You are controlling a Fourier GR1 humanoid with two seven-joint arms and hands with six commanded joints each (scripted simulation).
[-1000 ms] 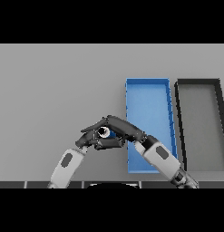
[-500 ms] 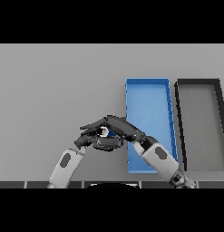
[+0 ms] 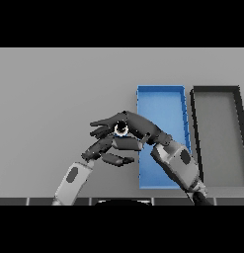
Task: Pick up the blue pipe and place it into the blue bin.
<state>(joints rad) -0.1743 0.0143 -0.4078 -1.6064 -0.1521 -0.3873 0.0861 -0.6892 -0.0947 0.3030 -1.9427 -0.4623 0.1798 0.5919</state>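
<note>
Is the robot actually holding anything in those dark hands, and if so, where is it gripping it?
The right hand is curled round a small object with a pale round end, presumably the blue pipe; the exact grip spot is hidden. The left hand sits just beneath.

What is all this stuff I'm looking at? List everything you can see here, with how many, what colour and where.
Table: one, grey, filling the view.
Blue bin: one, blue, long open tray, right of centre on the table.
Dark bin: one, black rim with a grey floor, just right of the blue bin.
Blue pipe: one, mostly hidden; only its round end shows between the hands, left of the blue bin.
Right hand: one, dark, reaching left from over the blue bin, fingers curled over the pipe.
Left hand: one, dark, just below the right hand, close under the pipe.
</note>
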